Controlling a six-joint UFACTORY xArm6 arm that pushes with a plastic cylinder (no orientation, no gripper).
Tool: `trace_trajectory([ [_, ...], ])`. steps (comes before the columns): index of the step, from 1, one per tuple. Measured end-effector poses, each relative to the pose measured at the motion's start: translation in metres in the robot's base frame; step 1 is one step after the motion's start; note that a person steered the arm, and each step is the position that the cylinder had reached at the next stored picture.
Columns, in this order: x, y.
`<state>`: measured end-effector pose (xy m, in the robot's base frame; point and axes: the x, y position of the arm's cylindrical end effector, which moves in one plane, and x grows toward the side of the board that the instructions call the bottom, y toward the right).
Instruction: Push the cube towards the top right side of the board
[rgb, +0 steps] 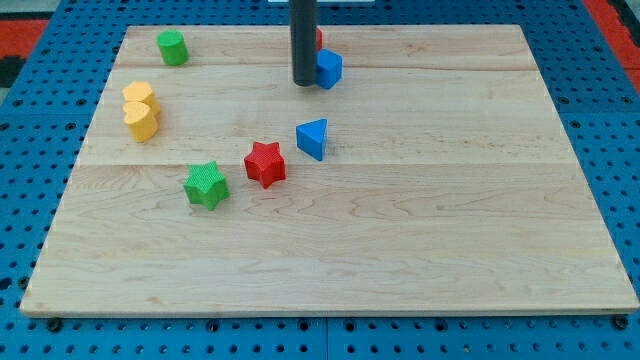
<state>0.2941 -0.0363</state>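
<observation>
blue cube, upright, near board's top edge, approx mid-width

Count: 8 blocks visible on 1 wooden board. 2 blue: cube, triangle. 2 green: star, cylinder. 2 red: star, one mostly hidden piece, shape unclear. 2 yellow: heart, hexagon.

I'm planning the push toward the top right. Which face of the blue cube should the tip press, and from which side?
Probably the blue cube's lower-left face, coming from the view's left and slightly below. My tip already sits right beside its left side. A red block sits just behind, partly hidden by the rod.
</observation>
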Motion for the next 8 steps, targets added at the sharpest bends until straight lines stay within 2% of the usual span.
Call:
trace_trajectory([
  [1,-0.006,0.016],
  [2,-0.006,0.104],
  [3,-0.019,0.130],
  [5,-0.059,0.110],
  [6,-0.086,0.124],
  [7,-0.079,0.154],
  [8,-0.077,0.149],
])
